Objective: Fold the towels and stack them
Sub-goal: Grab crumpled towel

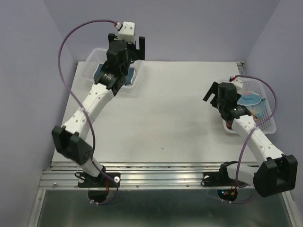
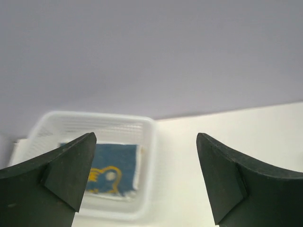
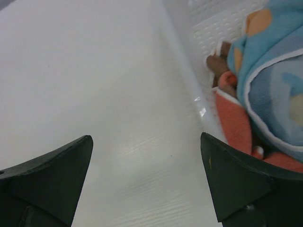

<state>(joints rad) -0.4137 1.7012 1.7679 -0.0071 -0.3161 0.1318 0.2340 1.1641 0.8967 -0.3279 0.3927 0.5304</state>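
Released, left tool (image 2: 146, 137) hangs above blue towel (image 2: 116, 163) in basket (image 2: 94, 120); right tool (image 3: 146, 136), released, beside heaped towels (image 3: 265, 94).

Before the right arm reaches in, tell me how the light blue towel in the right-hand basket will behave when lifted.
Probably floppy: the light blue towel lies crumpled in soft folds, so it should drape and hang. Likely light: its edge looks thin. It may drag the orange towel bunched under it against the basket wall.

Bright, even light; blue towel (image 2: 118, 161) slightly blurred
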